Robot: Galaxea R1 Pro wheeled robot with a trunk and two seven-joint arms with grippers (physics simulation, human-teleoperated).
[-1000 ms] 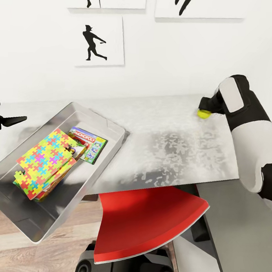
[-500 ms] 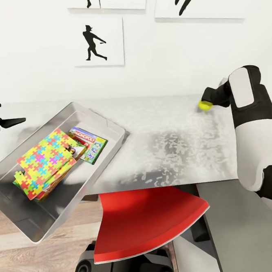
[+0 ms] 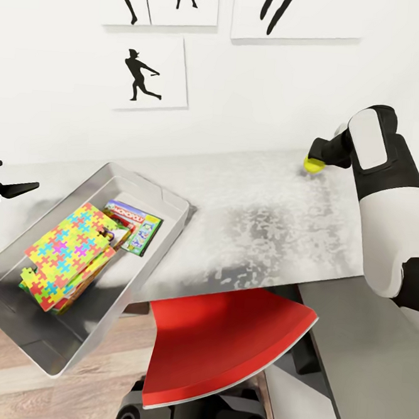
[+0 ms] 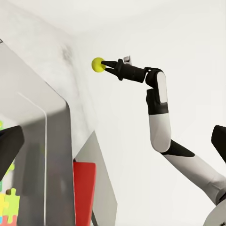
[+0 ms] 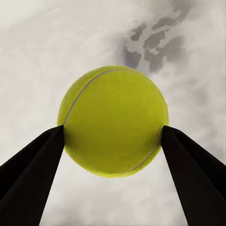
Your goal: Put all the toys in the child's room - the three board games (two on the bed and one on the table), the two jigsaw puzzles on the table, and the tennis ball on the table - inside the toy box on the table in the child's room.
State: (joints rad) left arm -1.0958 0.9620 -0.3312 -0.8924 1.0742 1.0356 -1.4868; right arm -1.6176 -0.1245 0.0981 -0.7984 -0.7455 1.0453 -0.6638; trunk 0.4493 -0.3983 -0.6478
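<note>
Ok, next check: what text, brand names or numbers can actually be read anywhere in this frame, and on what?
"MONOPOLY": on the red band of the green board game lying in the toy box.
Smaller print on that box: too small to read.
Tennis ball in the right gripper: no lettering visible.

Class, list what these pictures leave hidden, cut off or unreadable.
- Head view: items under the jigsaw puzzles in the toy box are covered.
- Head view: the left end effector is cut by the edge.
- Right wrist view: the tennis ball hides the table beneath it.
</note>
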